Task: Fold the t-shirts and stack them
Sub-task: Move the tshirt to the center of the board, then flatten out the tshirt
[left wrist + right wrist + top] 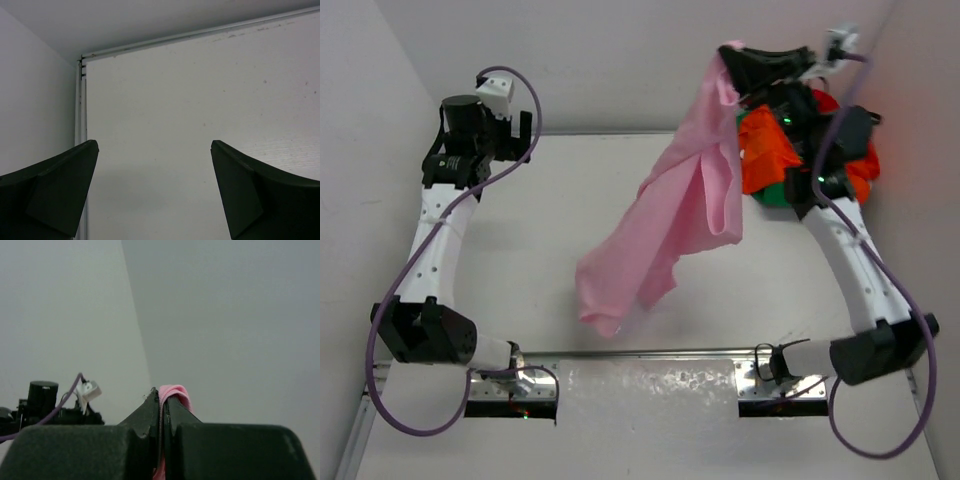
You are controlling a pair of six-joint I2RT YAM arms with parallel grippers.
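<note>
Pink shirt (670, 220) dangles over the surface (520, 250), top edge pinched tight in the right jaws. Farther back, the right arm (840, 230) blocks most of 3 piled shirts: orange (765, 155), green (772, 193), red (825, 100). Left jaws gape wide, far left.

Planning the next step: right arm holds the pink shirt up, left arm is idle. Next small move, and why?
Probably swing the pink shirt left with the right arm and lay it on the table. The right gripper pinches it at a single point up top, so it dangles bunched over the table. The left jaws are open and empty, so a second grip could spread it once it's down.
</note>
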